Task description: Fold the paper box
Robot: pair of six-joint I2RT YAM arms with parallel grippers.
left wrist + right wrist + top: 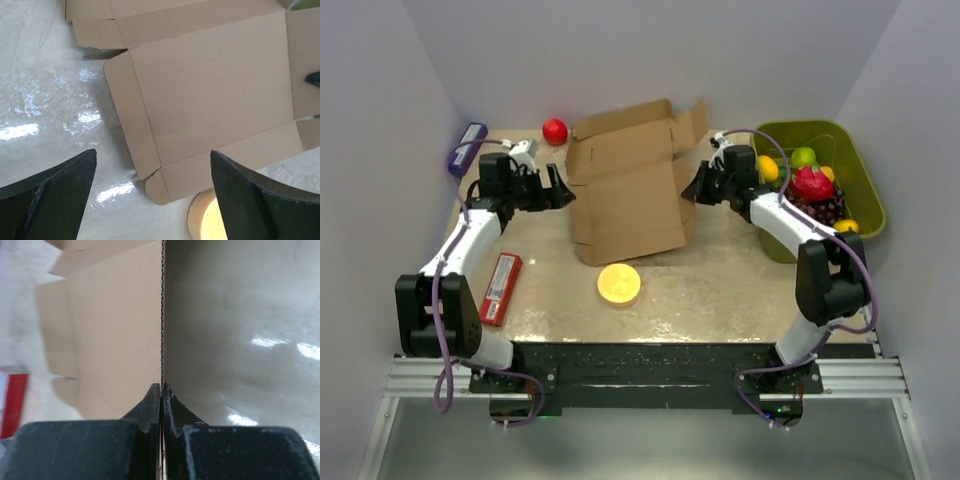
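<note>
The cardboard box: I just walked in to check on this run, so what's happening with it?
The right gripper is shut on the right-hand edge of the paper box, with the cardboard pinched between its fingers. The left gripper is open at the box's left side, gripping nothing. The box is mostly an unfolded sheet on the table, its far flaps partly raised. A yellow disc lies just in front of it.

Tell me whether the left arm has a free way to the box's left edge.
Probably yes. The left gripper is open and sits just beside the left edge of the box, with nothing between them. The right gripper pinches the opposite side.
</note>
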